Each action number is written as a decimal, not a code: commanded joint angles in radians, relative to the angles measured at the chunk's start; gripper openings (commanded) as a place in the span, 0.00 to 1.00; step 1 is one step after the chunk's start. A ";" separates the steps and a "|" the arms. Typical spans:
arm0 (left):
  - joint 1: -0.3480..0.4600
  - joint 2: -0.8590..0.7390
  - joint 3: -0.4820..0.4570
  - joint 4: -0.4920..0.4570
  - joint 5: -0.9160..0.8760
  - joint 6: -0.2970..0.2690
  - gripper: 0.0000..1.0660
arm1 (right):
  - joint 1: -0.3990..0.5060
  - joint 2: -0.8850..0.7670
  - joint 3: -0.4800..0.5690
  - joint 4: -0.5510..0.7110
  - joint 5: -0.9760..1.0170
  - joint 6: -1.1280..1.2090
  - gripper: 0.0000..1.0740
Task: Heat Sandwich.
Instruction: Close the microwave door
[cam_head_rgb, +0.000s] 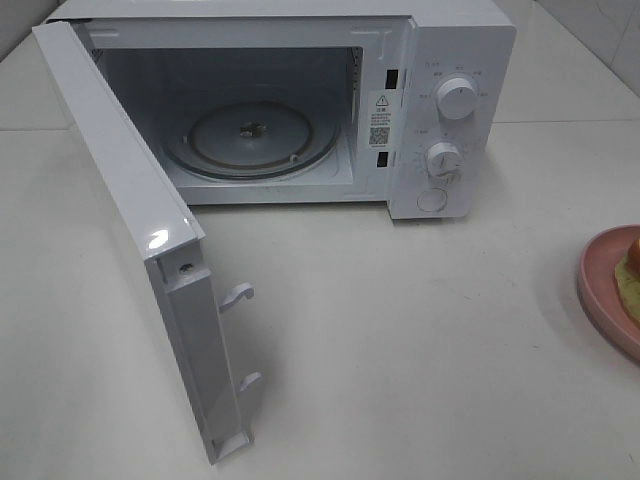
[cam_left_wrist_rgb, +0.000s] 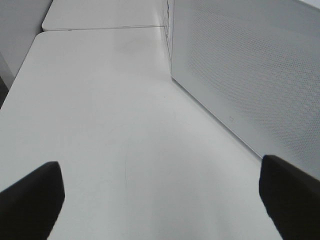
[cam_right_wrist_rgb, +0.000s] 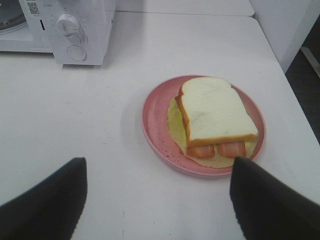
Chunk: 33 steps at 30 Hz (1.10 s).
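Observation:
The sandwich (cam_right_wrist_rgb: 215, 112) lies on a round pink plate (cam_right_wrist_rgb: 150, 120), white bread on top with red and yellow-green layers showing at its edge. In the exterior high view only a sliver of the sandwich (cam_head_rgb: 632, 270) and plate (cam_head_rgb: 600, 275) shows at the right edge. My right gripper (cam_right_wrist_rgb: 159, 200) hovers open just short of the plate, nothing between its black fingers (cam_right_wrist_rgb: 45, 200). My left gripper (cam_left_wrist_rgb: 160, 200) is wide open over bare table beside a white dotted panel (cam_left_wrist_rgb: 250, 75) of the microwave. Neither gripper shows in the exterior high view.
The white microwave (cam_head_rgb: 450, 110) stands at the back with its door (cam_head_rgb: 130, 220) swung fully open toward the front left. Its glass turntable (cam_head_rgb: 250, 140) holds nothing. Two knobs and a button sit on its right panel (cam_right_wrist_rgb: 70, 25). The table edge runs close to the right of the plate.

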 joint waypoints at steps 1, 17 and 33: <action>0.003 -0.028 0.003 -0.001 -0.013 -0.003 0.97 | -0.009 -0.025 0.004 0.005 -0.004 -0.011 0.71; 0.003 0.048 -0.037 0.001 -0.108 -0.042 0.96 | -0.009 -0.025 0.004 0.005 -0.004 -0.011 0.71; 0.003 0.338 0.032 0.104 -0.374 -0.041 0.00 | -0.009 -0.025 0.002 0.005 -0.004 -0.011 0.71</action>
